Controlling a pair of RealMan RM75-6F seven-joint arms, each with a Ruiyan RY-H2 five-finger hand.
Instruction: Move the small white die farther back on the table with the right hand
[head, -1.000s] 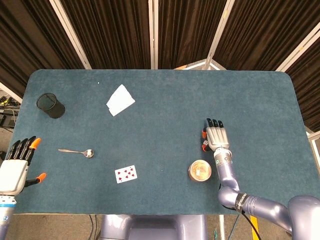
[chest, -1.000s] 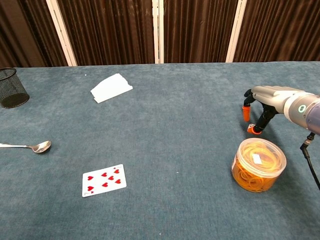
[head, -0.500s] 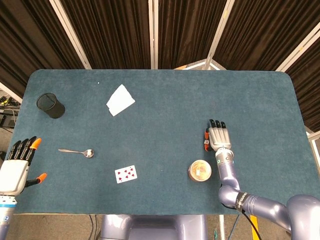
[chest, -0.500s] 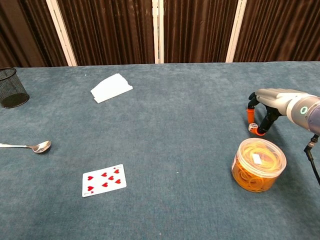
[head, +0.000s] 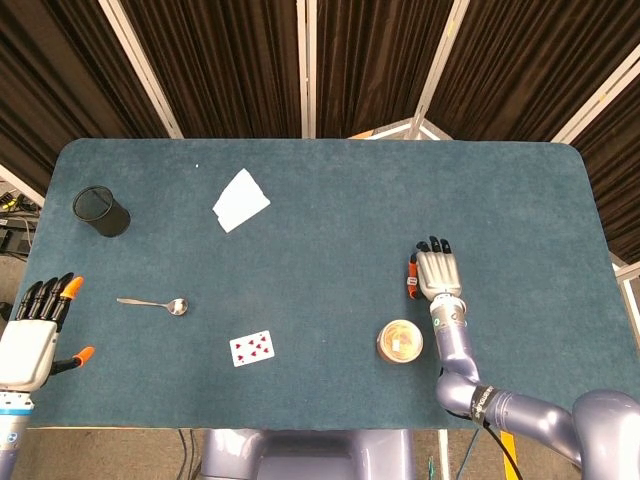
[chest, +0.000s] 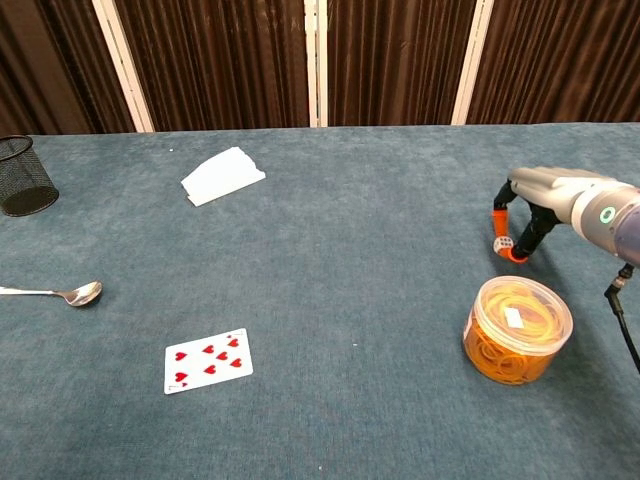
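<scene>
My right hand (chest: 545, 205), grey metal with black fingers and orange tips, pinches the small white plastic die (chest: 506, 242) between its thumb and a fingertip, the cube with dark pips just beneath the arched fingers and still down at the felt. A second ago that die sat on the cloth under the same hand; now I see it still down at the cloth and barely moved, near the round clear plastic tub of orange rubber bands (chest: 517, 329) that sits just behind the hand, toward me. My left hand (head: 35, 335) rests off the near-left table corner, fingers spread and holding nothing, where it was before. The table (head: 330, 200) is covered in dull blue-green felt with rounded corners. Far to the left of my right hand lie a glossy seven-of-hearts playing card (chest: 208, 360), a shiny metal spoon (chest: 60, 293), a folded white paper sheet (chest: 222, 175) and a black wire-mesh cup (chest: 24, 176). Ahead of the right hand the felt runs bare to the far edge, and bare felt also runs to the right edge.
</scene>
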